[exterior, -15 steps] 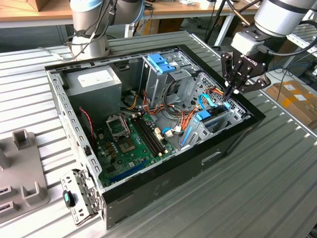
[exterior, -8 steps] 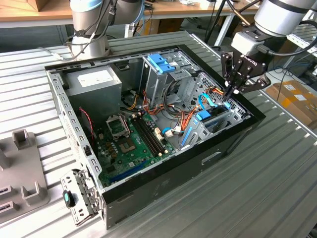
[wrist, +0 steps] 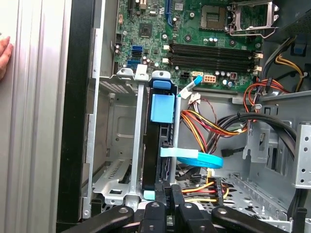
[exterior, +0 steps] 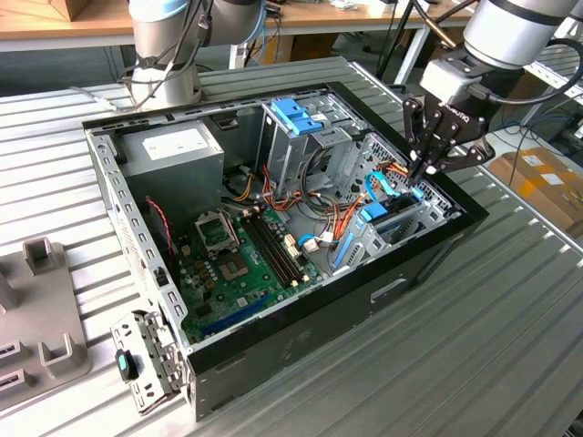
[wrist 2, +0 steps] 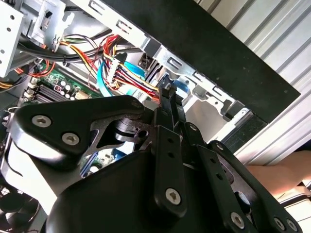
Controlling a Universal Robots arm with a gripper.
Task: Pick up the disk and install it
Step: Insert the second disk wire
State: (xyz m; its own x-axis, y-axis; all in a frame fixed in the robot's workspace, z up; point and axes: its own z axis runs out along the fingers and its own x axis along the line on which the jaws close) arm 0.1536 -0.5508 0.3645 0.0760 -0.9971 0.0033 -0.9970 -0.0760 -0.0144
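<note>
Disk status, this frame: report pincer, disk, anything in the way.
Pincer shut, down at the drive cage. Disk seated on edge in the cage, blue rail showing. Blue ribbon cable and wire bundle close beside it.

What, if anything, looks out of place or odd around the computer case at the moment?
A person's hand lies on the ribbed table, well away from the case and the end effector. The disk itself stands straight on edge in its bay.
</note>
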